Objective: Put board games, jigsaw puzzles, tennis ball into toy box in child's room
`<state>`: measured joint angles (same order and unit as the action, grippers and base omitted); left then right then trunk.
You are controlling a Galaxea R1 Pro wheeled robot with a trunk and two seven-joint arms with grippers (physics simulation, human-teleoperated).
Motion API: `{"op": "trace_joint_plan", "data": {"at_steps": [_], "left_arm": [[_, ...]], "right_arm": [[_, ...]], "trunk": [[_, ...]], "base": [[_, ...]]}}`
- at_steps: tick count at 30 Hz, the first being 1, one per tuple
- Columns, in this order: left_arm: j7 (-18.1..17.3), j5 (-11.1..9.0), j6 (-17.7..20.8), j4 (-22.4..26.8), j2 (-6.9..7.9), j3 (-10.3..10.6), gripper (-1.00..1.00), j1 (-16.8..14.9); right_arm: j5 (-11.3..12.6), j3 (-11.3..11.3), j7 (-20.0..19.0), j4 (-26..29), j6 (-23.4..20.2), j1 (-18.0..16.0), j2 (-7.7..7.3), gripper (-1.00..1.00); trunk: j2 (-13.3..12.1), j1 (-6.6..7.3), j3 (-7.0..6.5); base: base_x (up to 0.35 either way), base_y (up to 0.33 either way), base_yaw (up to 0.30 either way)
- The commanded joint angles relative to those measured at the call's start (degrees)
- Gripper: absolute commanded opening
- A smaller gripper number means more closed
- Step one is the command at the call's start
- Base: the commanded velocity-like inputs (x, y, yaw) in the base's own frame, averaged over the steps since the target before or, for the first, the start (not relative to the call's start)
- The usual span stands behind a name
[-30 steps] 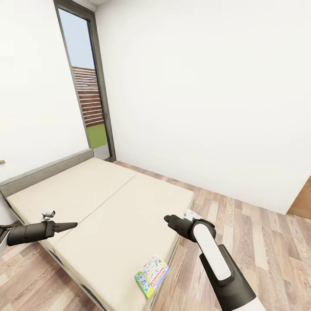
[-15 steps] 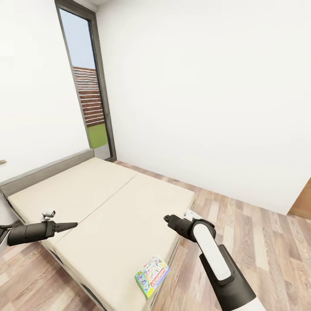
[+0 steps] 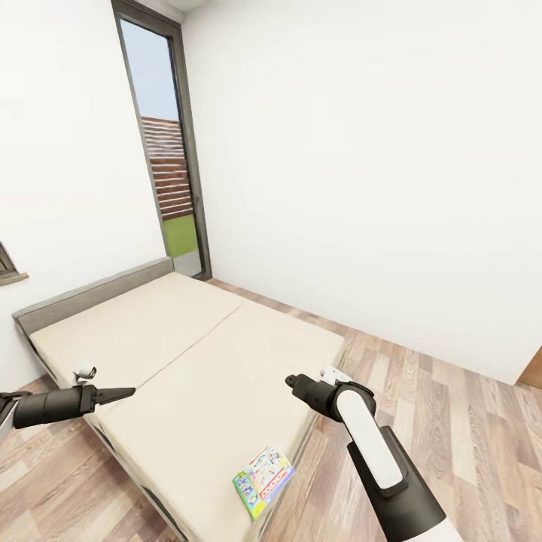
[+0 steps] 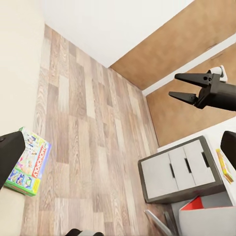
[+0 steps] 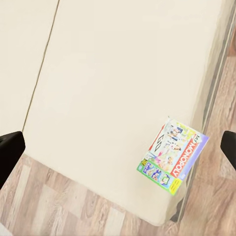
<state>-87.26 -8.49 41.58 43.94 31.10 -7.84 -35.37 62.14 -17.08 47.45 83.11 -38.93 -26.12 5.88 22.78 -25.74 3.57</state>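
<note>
head view: board game at the bed's near corner, right arm closer

head view looks down across a room with white walls and a tall narrow window [image 3: 167,150]. the bed [image 3: 188,354] fills the middle, a plain beige mattress on a dark frame, standing on a wood floor [image 3: 467,421]. one board game [image 3: 264,481] lies flat on the mattress at the corner nearest you, close to the bed's right edge and just short of its foot end. it is a pale printed box with a red band.

your right gripper [image 3: 290,381] hangs above the mattress, pointing away from you. the game lies below it and back toward you, a little to its left. your left gripper [image 3: 126,391] reaches in from the far left side, well apart from the game, so the right arm is the nearer one.

the box's long axis runs on a slant, from its near left corner up to its far right corner.

in the left wrist view the right gripper [image 4: 183,86] has its two dark fingers spread with clear space between them. in the right wrist view the game [image 5: 172,155] sits between its two fingertips at the frame edges, jaws wide. the left gripper's fingers are spread wide apart in the left wrist view.

to take the game you would likely draw the right arm back and down toward that corner.
</note>
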Motion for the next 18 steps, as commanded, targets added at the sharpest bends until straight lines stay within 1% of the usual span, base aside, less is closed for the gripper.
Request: {"op": "trace_joint_plan", "data": {"at_steps": [1,12,18], "left_arm": [[-0.2,0.0,0.6,0.0,0.02,0.0,1.0,0.0],[-0.2,0.0,0.6,0.0,0.02,0.0,1.0,0.0],[-0.2,0.0,0.6,0.0,0.02,0.1,1.0,0.0]], "right_arm": [[0.4,0.0,0.5,0.1,-0.1,-0.1,0.01,1.0],[0.4,0.0,0.5,0.1,-0.1,-0.1,0.01,1.0],[0.4,-0.4,0.5,0.1,-0.1,-0.1,0.01,1.0]], "trunk": [[0.1,-0.04,0.14],[0.1,-0.04,0.14],[0.1,-0.04,0.14]], "base": [[0.0,-0.006,0.004],[0.0,-0.001,0.001],[0.042,-0.028,0.0]]}}
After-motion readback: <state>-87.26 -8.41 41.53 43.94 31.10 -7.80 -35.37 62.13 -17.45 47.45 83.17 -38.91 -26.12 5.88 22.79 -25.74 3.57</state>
